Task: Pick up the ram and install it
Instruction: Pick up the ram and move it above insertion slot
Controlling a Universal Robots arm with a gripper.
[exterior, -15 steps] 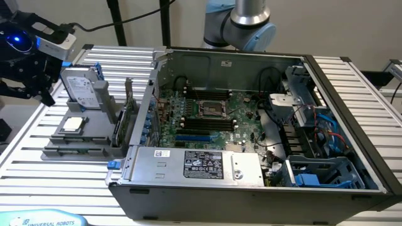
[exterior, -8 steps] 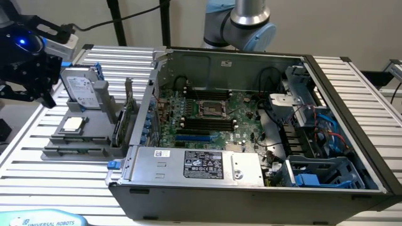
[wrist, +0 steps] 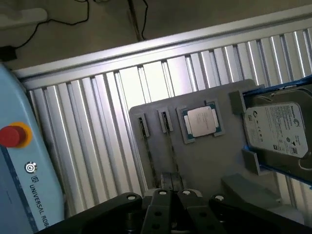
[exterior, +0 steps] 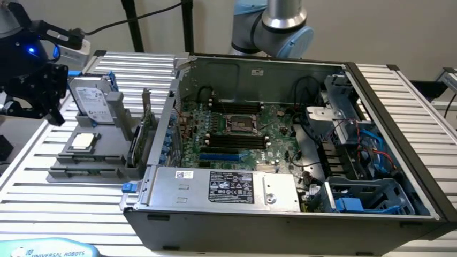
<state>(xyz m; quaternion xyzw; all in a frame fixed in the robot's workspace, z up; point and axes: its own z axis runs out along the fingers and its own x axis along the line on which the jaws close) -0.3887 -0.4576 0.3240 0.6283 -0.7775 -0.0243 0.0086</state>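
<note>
Tool (wrist: 170, 196) pinched shut, nothing held, hovering over grey holder (wrist: 209, 163) on bench. Ram (wrist: 167, 151) sits edge-up in holder slot just below tips; ext. view: approx 5 o'clock of tool. For a clean grab: straddle stick mid-length, descend square, avoid CPU (wrist: 202, 122).

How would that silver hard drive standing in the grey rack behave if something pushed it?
Probably stiff and heavy: the hard drive looks like a solid metal box. Standing tall on its edge in the grey rack, it might tip if shoved high up.
</note>
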